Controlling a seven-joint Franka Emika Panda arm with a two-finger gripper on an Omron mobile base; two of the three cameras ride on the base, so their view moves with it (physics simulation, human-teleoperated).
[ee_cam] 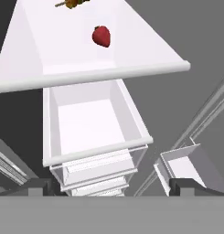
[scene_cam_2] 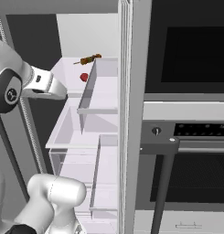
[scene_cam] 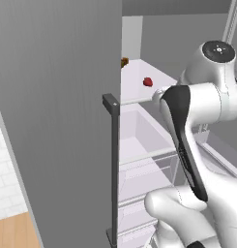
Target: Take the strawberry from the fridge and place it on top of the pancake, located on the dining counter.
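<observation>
Two dark fingertips (ee_cam: 40, 186) of the claw (ee_cam: 111, 187) spread wide, gripping nothing, aimed into the open fridge (scene_cam: 57, 121). Strawberry (ee_cam: 101, 36) well ahead of the claw on the white shelf (ee_cam: 86, 73), apart from it, with a brown-orange food lump (ee_cam: 71, 3) farther back. White drawer (ee_cam: 93, 123) between claw and shelf

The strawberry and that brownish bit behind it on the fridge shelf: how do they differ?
The strawberry is bright red; the brown lump is brown-orange. The strawberry is plump and rounded; the lump looks long and thin, like food on a stick. The strawberry lies nearer the shelf's front edge; the lump lies farther back. Both rest on the same white shelf, apart from each other.
</observation>
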